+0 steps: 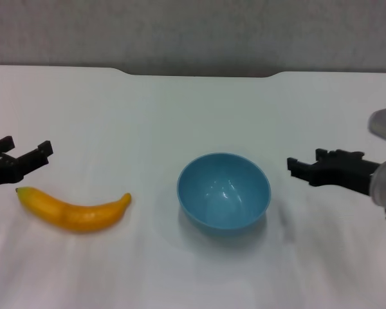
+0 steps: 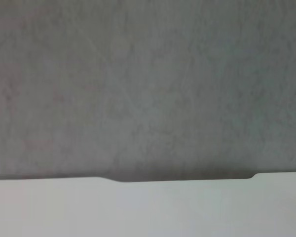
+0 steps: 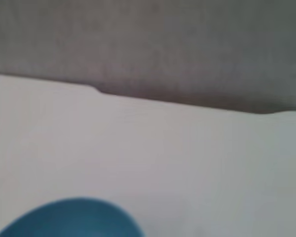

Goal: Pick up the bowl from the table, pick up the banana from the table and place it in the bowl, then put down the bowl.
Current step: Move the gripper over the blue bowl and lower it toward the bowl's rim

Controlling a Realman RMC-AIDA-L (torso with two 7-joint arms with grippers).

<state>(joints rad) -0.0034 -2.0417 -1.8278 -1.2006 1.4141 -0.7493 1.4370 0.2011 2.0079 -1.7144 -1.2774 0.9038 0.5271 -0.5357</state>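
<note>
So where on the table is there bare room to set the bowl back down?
The table is bare between the bowl and the notched far edge, and along the near edge. Tighter: the gap between bowl and banana. The left gripper hangs beside the banana, and the right gripper beside the bowl.

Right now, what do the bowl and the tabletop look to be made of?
The bowl looks like glossy light-blue plastic: small bright highlights sit on its smooth inner wall, though glazed ceramic can't be ruled out. The table looks like a plain white matte board, perhaps laminate: flat, even, with no sharp reflections.
</note>
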